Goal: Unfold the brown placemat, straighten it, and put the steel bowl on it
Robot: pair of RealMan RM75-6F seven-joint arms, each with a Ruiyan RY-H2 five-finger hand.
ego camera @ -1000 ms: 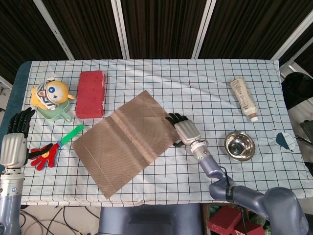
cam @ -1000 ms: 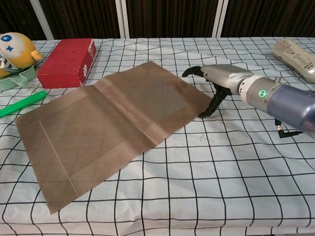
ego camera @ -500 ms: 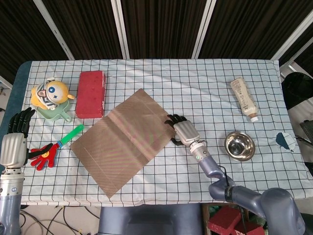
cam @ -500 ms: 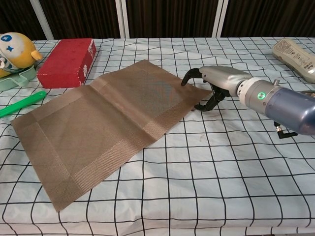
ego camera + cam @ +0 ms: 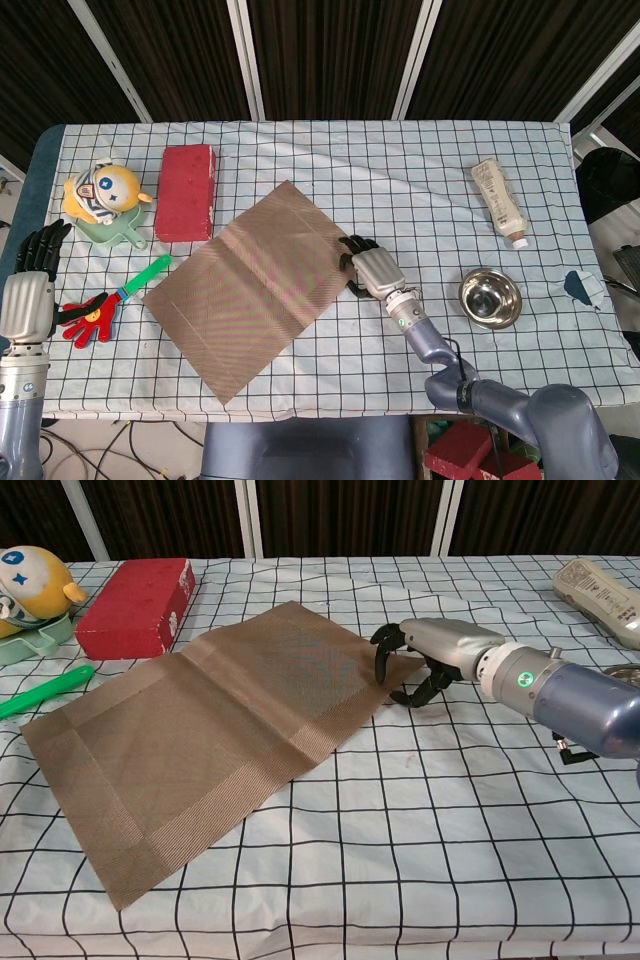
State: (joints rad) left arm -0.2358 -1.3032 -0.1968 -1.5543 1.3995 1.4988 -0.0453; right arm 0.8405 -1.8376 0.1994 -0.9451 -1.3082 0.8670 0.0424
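The flat brown woven placemat (image 5: 244, 288) lies open on the checked surface (image 5: 420, 150). The right hand (image 5: 366, 271) curls its fingers (image 5: 383, 652) onto the mat's right corner. The shiny steel bowl (image 5: 489, 298) sits well apart. The left hand (image 5: 30, 290) holds nothing, fingers apart.

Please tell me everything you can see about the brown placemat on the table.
The placemat is a brown woven rectangle with a plainer border band. It lies unfolded and nearly flat on the checked tablecloth, turned at an angle to the table edges. A faint fold line crosses its middle. The right hand rests at its right corner, fingertips on the mat's edge. Its upper left edge lies close to the red box; whether they touch is unclear.
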